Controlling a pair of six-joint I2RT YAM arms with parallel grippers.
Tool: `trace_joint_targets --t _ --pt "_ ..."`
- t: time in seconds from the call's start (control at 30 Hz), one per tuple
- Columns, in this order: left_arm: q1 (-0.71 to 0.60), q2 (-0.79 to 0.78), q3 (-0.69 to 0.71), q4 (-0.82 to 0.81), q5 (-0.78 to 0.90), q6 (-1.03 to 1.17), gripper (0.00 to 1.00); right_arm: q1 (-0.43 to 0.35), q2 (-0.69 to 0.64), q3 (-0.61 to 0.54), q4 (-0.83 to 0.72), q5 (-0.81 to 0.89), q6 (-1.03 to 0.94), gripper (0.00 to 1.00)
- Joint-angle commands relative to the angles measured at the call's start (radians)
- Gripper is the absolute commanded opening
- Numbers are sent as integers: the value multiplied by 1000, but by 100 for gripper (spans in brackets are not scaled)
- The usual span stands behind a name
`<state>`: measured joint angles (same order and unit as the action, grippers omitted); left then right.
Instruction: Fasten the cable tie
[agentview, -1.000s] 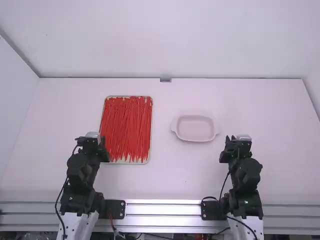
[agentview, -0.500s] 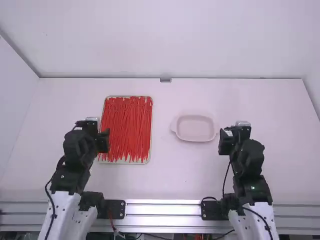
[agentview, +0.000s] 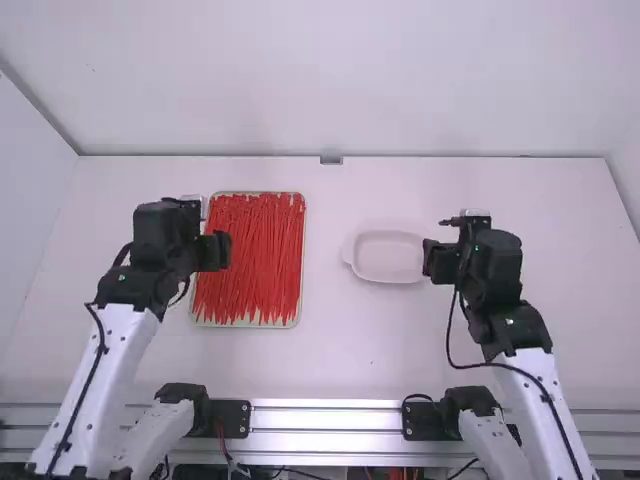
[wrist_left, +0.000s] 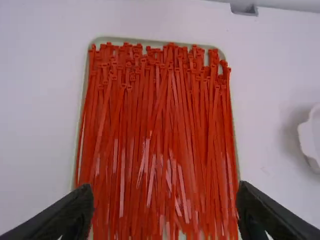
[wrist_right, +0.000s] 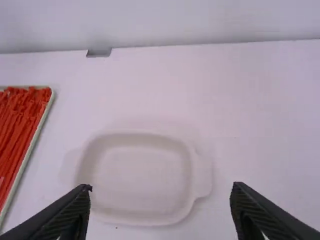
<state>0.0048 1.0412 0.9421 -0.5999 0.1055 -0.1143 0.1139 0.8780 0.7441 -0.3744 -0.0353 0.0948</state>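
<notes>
Nearest to us, the aluminium rail (agentview: 320, 410) carries both arm bases, and its front runs off the bottom of the high view. In the left wrist view the near ends of the red cable ties (wrist_left: 160, 135) are cut off at the edge. They lie so thickly that we cannot follow any one tie through the heap. In the high view the left arm's wrist covers part of the beige tray (agentview: 245, 324) along its left rim, and the right arm's wrist hides the right handle of the white dish (wrist_right: 142, 170).

The ties lie lengthwise in the tray, left of the middle of the white table (agentview: 400, 190). The dish stands apart from it to the right. A small grey bracket (agentview: 331, 158) sits at the table's far edge, against the wall.

The left arm bends up from its base and angles inward. The left gripper (wrist_left: 163, 200) hangs over the tray with its fingers spread wide and nothing held. The right arm rises likewise. The right gripper (wrist_right: 161, 189) points at the dish, its fingers also wide apart and holding nothing. We cannot tell how high either one hangs.
</notes>
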Motion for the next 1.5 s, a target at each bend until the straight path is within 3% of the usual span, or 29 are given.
trace_joint_targets --t 0.0,0.57,0.8,1.47 --pt "2 53 69 -27 21 -16 80 14 45 73 -18 -9 32 80" --pt "8 346 293 -171 20 17 98 42 247 243 -92 -15 56 97" --pt "2 396 310 -170 -97 -16 99 44 274 255 -87 -16 58 99" --pt "2 451 322 -82 -99 60 99 32 322 255 -79 -16 58 99"
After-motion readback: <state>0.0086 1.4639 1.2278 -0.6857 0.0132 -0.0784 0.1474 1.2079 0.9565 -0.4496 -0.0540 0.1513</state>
